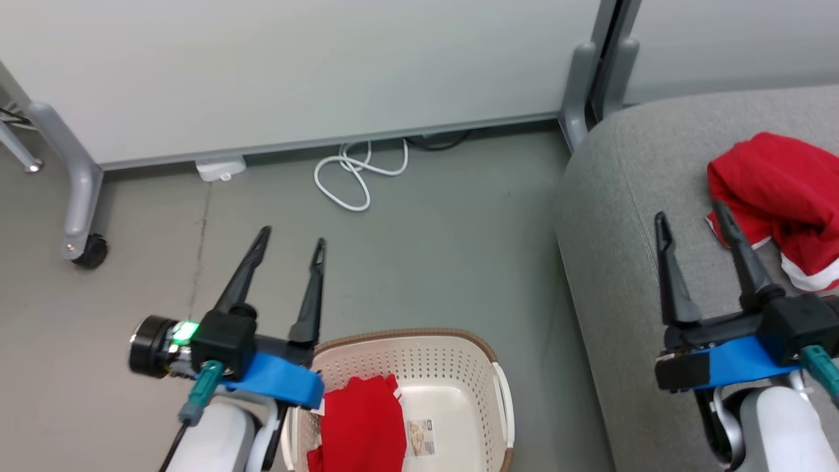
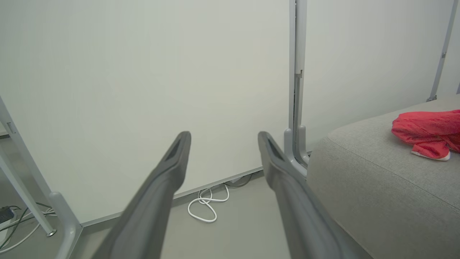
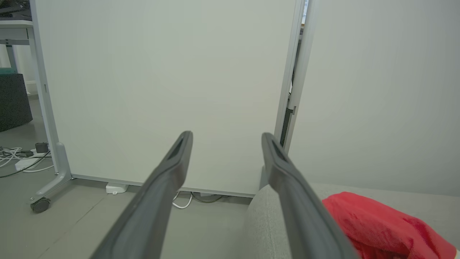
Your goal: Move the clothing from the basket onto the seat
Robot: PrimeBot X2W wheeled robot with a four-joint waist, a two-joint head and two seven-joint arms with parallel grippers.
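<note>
one garment on the seat, one left in the basket

a red garment point(image 1: 364, 419) lies bunched inside the basket point(image 1: 459, 357), against its left wall, beside a paper label point(image 1: 419, 438) on the bare bottom. the second red garment point(image 1: 780, 190) sits crumpled on the seat point(image 1: 623, 196), right of the basket, so the job looks half done. the left gripper point(image 1: 292, 239) hovers by the basket's left rim, jaws spread and empty, likely placed to reach in. the right gripper point(image 1: 688, 213) hangs over the seat, fingers apart, holding nothing.
</note>
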